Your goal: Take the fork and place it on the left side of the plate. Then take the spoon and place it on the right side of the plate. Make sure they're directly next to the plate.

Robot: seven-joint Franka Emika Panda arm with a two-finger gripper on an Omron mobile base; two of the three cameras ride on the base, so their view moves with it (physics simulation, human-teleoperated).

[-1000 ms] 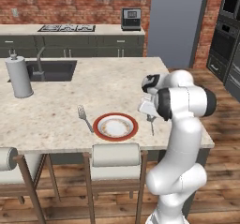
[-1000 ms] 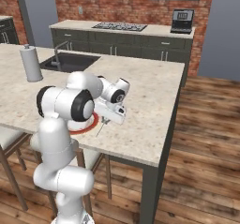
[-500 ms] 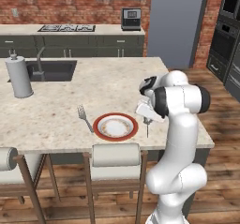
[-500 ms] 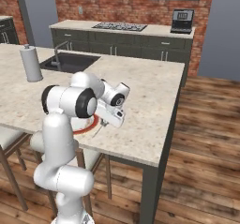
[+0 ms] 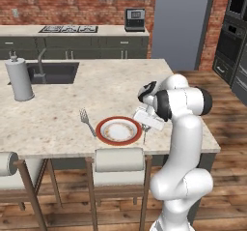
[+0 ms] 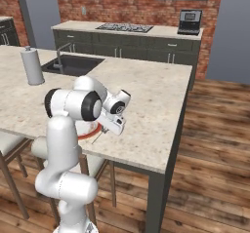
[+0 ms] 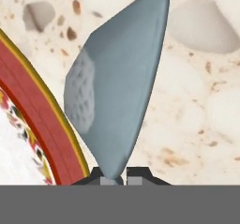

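The small pale blue-grey spoon (image 7: 117, 92) is pinched by its thin handle between the tightly closed fingers of the two-finger gripper (image 7: 120, 174), its oval bowl hanging low over the speckled stone just right of the round red-rimmed, cream-centred plate (image 7: 44, 124). Over the last second the white arm has swung the spoon leftward and down, so it now hangs close beside the plate's right rim instead of further off to the right. I judge the second half of the task nearly done: lower, release, and check that the spoon lies right alongside the rim. The slim silver-grey fork (image 5: 87, 121) already lies on the counter close by the plate's left edge. The pale granite island (image 5: 62, 99) carries a sink (image 5: 50, 72) and a paper-towel roll (image 5: 19, 78) at far left; brick wall, dark cabinets and a cooktop (image 5: 68, 29) stand behind.
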